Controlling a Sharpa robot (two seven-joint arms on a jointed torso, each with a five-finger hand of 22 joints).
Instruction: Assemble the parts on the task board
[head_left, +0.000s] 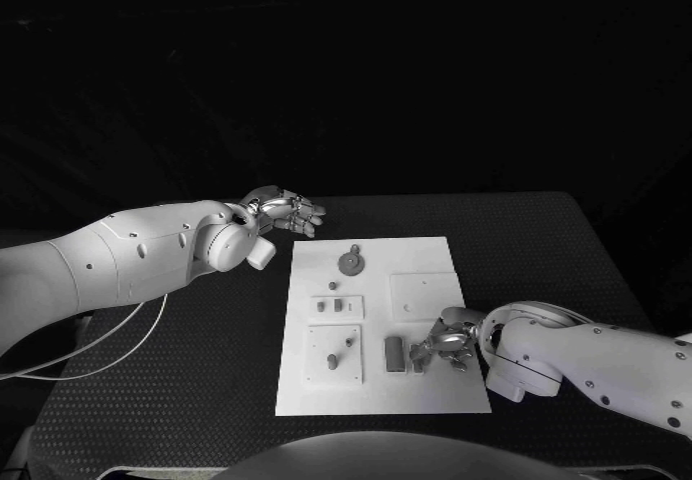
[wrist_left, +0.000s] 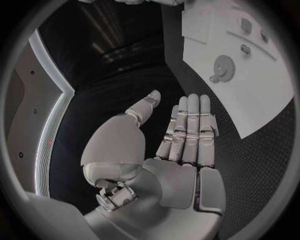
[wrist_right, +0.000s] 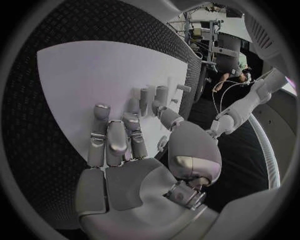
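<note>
So the task board (head_left: 418, 395) is lying flat in the middle of the black worktop (head_left: 548, 230), and that's the landmark for everything here. The right hand (head_left: 450, 338) is down over the board's near right part, fingers reaching toward a couple of grey parts (head_left: 408, 355) lying flat; in the right wrist view those pegs (wrist_right: 153, 95) are seen just past the fingertips (wrist_right: 102, 111), with the fingers loosely apart and nothing obviously clamped between them, so that hand is read as released, though whether a fingertip is touching a peg can't be told. The left hand (head_left: 286, 212) is parked off the board's far left corner, fingers straight and flat, nothing held. A gear-like round part (head_left: 351, 262) is sitting near the board's far edge, also seen in the left wrist view (wrist_left: 224, 66). Best guess: a pick-up of one of the pegs by the right hand is the step in hand. What's called for next is probably a careful pinch on a single peg without the other being knocked, since they're packed close together.
</note>
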